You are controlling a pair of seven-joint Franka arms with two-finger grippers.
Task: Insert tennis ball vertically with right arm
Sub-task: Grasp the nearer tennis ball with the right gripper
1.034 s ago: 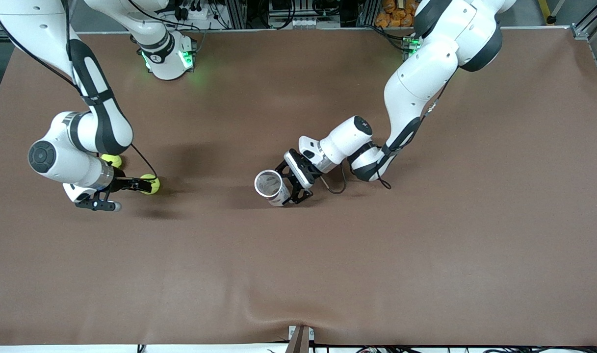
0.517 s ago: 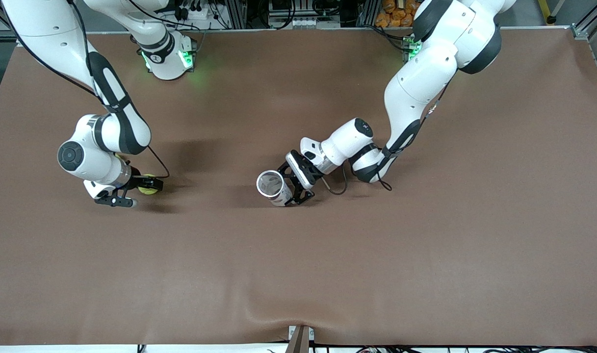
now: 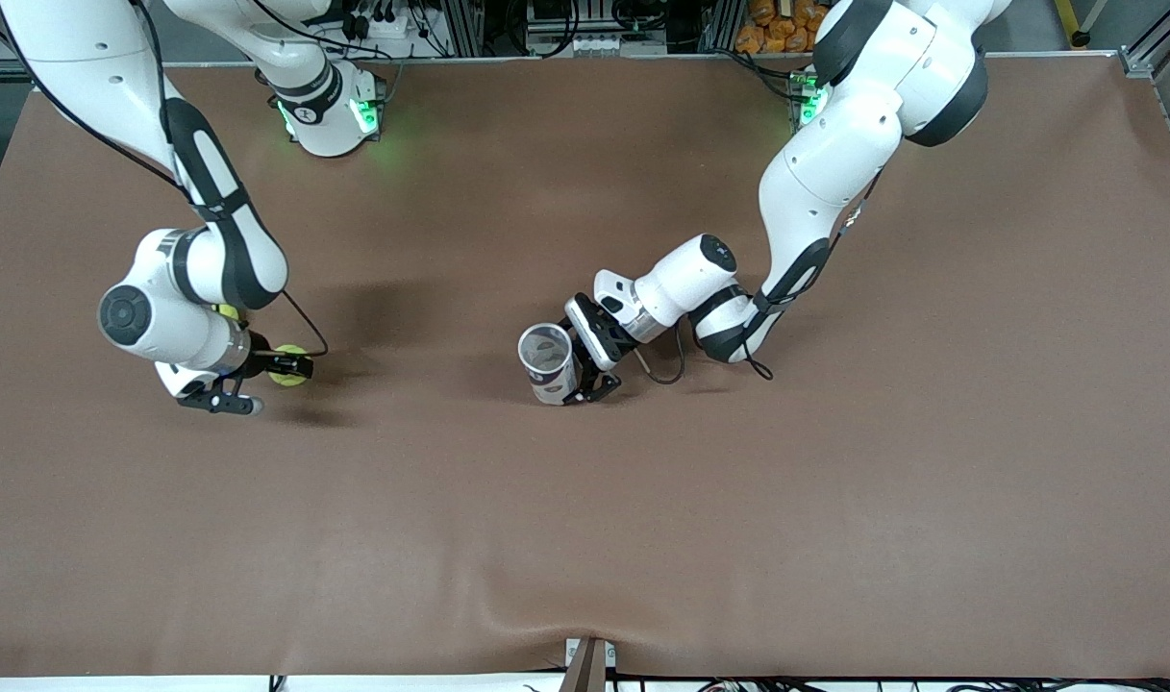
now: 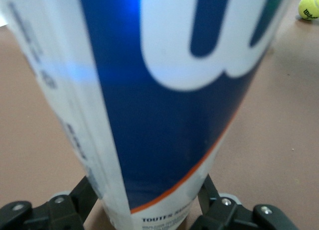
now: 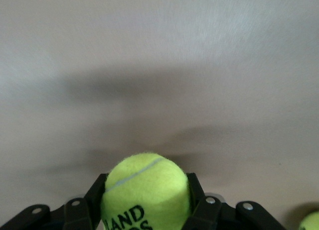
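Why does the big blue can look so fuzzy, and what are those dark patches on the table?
Left wrist view: the can sits too close to the lens, so it blurs. Front view: the dark patches are soft shadows cast on the table by the arms. Right wrist view: the tennis ball looks sharp.

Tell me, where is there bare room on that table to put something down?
The brown table is bare between the tennis can and the front camera. It is crowded where the right gripper holds a tennis ball, and where the left gripper clamps the can.

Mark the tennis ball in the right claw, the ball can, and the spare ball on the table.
tennis ball (image 5: 145, 192): right wrist view, on its fuzzy front.
ball can (image 3: 549, 362): front view, on its side wall below the open rim.
spare ball (image 4: 309, 5): left wrist view, on its middle.
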